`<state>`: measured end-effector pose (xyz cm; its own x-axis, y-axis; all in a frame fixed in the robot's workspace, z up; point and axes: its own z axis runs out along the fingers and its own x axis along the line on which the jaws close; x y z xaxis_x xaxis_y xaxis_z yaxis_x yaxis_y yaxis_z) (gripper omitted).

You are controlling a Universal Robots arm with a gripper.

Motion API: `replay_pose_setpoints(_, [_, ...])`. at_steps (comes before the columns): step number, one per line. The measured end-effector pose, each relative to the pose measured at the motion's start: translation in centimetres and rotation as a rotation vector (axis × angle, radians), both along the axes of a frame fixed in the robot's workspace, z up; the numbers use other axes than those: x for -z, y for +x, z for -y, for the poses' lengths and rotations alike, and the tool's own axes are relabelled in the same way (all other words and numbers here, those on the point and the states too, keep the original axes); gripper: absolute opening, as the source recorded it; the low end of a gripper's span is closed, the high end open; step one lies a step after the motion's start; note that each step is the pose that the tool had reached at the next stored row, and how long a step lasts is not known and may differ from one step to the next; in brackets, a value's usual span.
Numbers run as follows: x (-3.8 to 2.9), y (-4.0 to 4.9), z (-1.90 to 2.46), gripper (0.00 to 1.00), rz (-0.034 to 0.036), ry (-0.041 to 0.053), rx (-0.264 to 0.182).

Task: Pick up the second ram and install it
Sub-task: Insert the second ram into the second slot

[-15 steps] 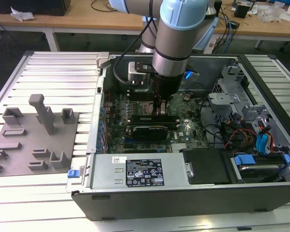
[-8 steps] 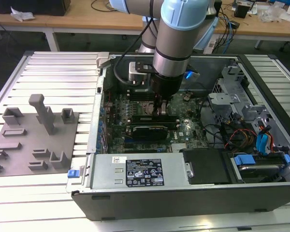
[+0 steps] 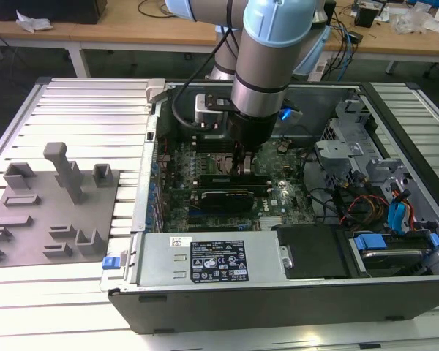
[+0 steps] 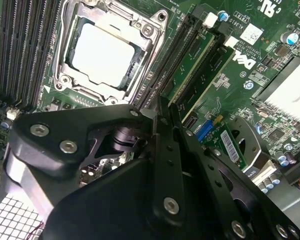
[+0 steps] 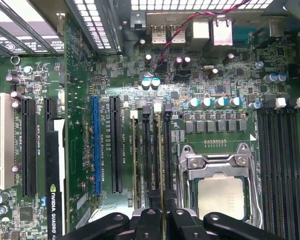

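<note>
In the exterior view the open computer case (image 3: 395,289) lies on a slatted metal table (image 3: 88,117), with a grey fixture plate (image 3: 55,212) of moulded holders on the exterior view's left and a wooden bench (image 3: 117,22) strewn with cables behind. The arm (image 3: 267,66) reaches down into the case over the motherboard (image 3: 278,190); a black graphics card (image 3: 227,196) sits just in front of the gripper (image 3: 241,162), the power supply (image 3: 208,259) runs along the near wall, and drive cages with bundled cables crowd the exterior view's right. In the second wrist view the gripper's black linkage (image 4: 140,175) blocks much of the board; beyond it lie the CPU socket (image 4: 107,55) and, just beside it, the memory slots, where the second ram (image 4: 202,67) — a narrow green stick — stands next to another green module (image 4: 187,60). Whether it is fully seated I cannot tell. In the first wrist view the fingers (image 5: 149,220) appear drawn close together on a thin edge-on strip in the memory slots (image 5: 160,150) beside the socket — whether they truly clamp it I cannot tell. Expansion slots (image 5: 115,145) and rear ports (image 5: 190,32) surround them.
</note>
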<state>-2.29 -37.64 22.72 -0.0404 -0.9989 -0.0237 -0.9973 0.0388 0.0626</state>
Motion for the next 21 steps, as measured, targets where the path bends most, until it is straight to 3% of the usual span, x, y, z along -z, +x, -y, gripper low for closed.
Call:
replay_pose_setpoints(9, [0.38,0.01,0.04,0.13,0.0002,-0.0002,0.0])
replay_pose_setpoints(12, [0.37,0.0,0.05,0.21,-0.0004,-0.0007,0.0])
replay_pose_setpoints(14, [-0.31,0.0,0.04,0.21,0.0009,-0.0004,0.0])
replay_pose_setpoints(17, [-2.85,-0.02,-0.15,0.21,0.0032,-0.0023,0.0])
replay_pose_setpoints(18, [-3.96,-0.02,-0.24,0.13,0.0047,-0.0041,0.0])
replay_pose_setpoints(21, [-4.31,-0.02,-0.25,0.11,0.0053,-0.0042,0.0])
